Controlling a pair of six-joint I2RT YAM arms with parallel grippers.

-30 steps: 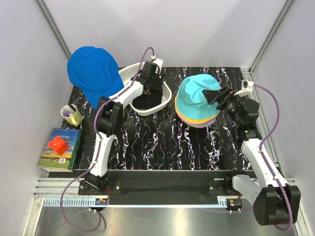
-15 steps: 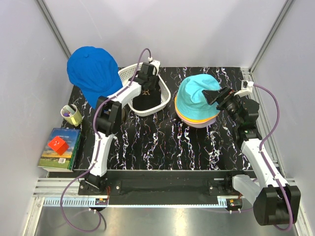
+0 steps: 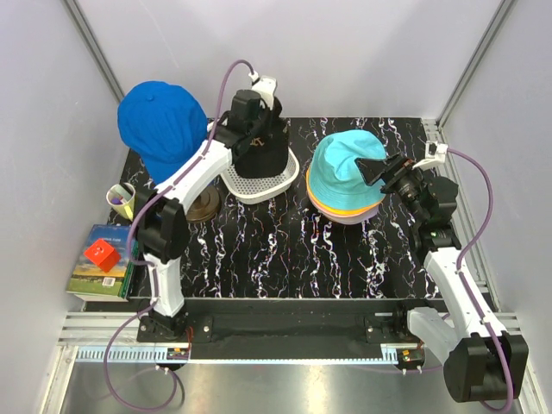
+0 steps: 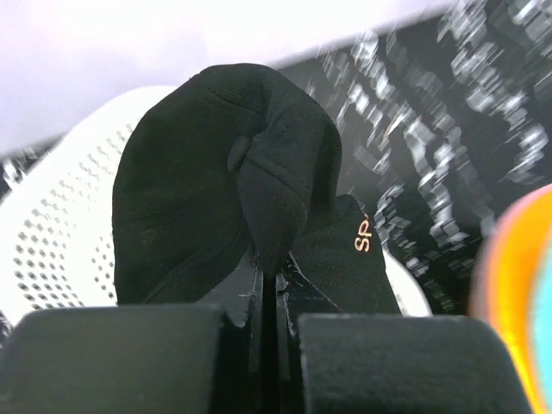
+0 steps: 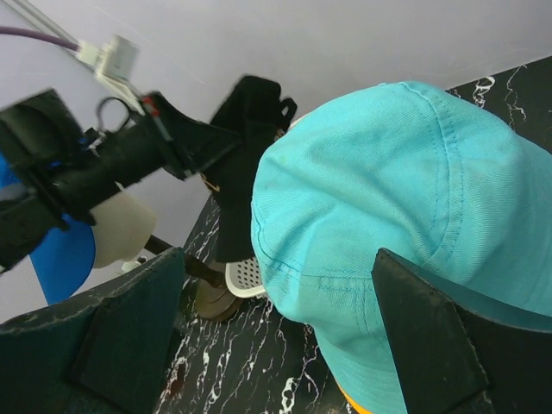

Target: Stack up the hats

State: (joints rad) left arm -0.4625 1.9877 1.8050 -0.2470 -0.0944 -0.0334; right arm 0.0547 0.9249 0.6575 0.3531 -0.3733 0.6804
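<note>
1. Now the left gripper point(image 4: 267, 285) is pinching a thin fold of black cap point(image 4: 207, 164) above the basket point(image 4: 52, 233), risking slipping.
2. Meanwhile the right gripper point(image 3: 373, 169) is gaping, crowding the teal hat point(image 3: 336, 164) left of it.

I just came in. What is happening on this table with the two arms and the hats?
The left gripper is shut on a black cap, pinching a fold of its fabric, and holds it up over the white basket. The right gripper is open and hovers beside the teal hat, which tops a stack of hats on the right side of the table. A blue hat at the left rear is not on the stack yet.
</note>
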